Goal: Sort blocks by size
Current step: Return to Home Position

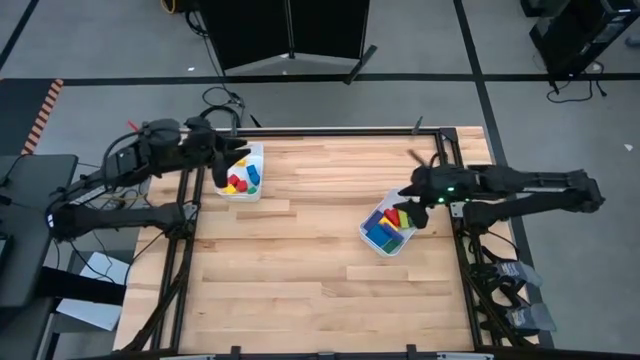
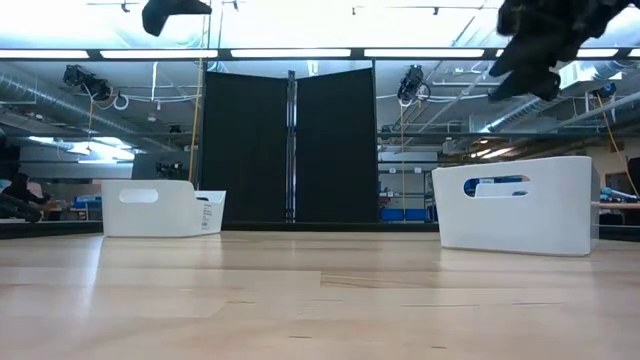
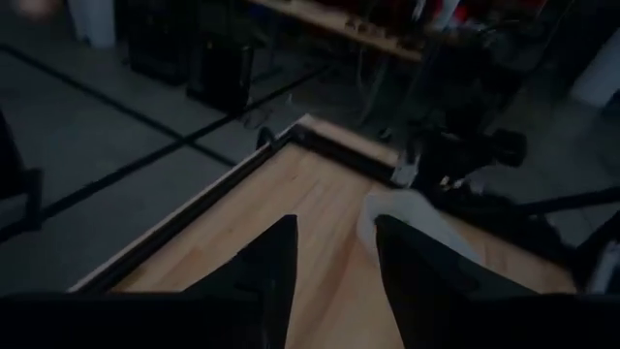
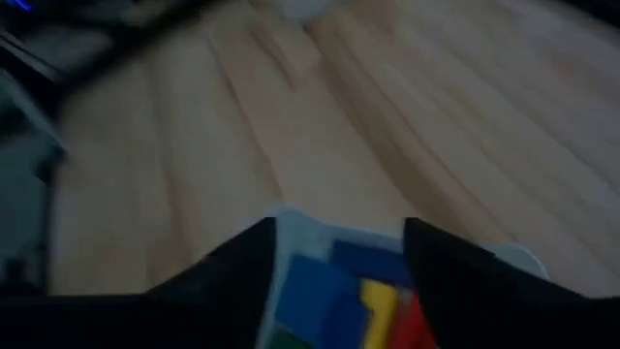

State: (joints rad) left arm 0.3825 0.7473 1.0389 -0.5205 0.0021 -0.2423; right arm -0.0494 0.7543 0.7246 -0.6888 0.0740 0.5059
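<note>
The blocks lie in two white bins. The left bin [image 1: 243, 172] at the far left holds several small red, yellow, blue and green blocks [image 1: 240, 180]. The right bin [image 1: 388, 228] holds several longer blue, green, red and yellow blocks [image 1: 385, 228], which also show in the right wrist view [image 4: 354, 291]. My left gripper [image 1: 222, 168] hangs open and empty above the left bin's left side; its fingers stand apart in the left wrist view [image 3: 336, 233]. My right gripper [image 1: 418, 212] is open and empty above the right bin's right edge [image 4: 341, 237].
Both bins stand on the wooden table [image 1: 300, 270]; in the low view the left bin [image 2: 163, 208] and the right bin [image 2: 515, 205] stand apart, with both grippers high above them. A dark metal frame [image 1: 180, 270] borders the table. A black screen [image 1: 290, 30] stands beyond the far edge.
</note>
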